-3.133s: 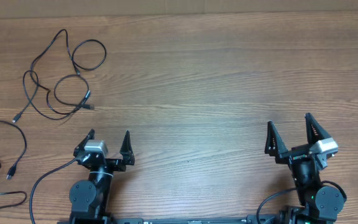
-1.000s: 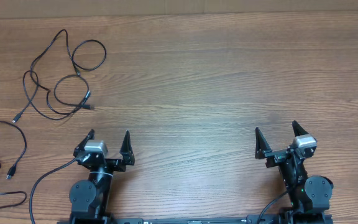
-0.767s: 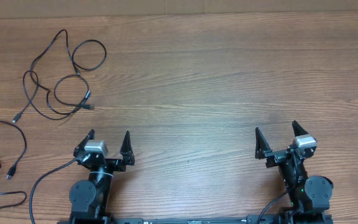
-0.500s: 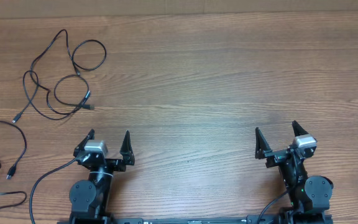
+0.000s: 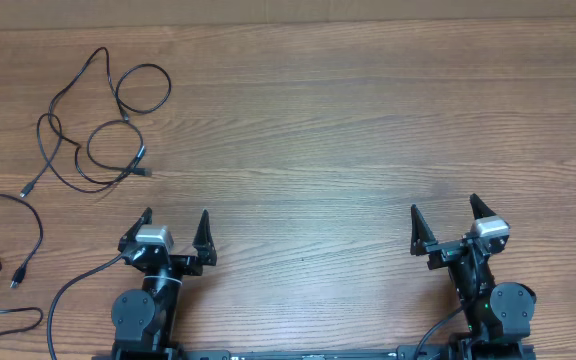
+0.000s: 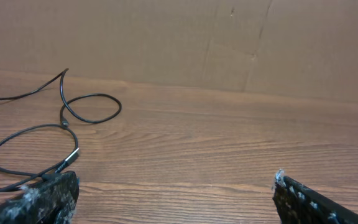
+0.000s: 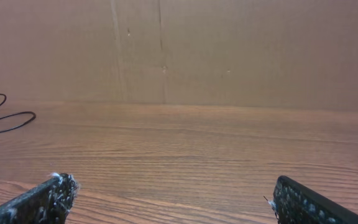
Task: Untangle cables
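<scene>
Both left fingers (image 5: 204, 230) and right fingers (image 5: 418, 230) stand wide, empty; cables (image 5: 141, 155) lie loose on table (image 5: 318, 120).

Wooden table (image 5: 348, 130), cardboard wall (image 6: 135, 37)

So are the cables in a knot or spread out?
Spread out: the cables lie in loose loops on the table, some strands crossing.

The cables (image 5: 76, 145) lie far left on the counter (image 5: 348, 120), ahead of my left claw (image 5: 175, 214); my right claw (image 5: 444, 204) sits well apart from them.
</scene>
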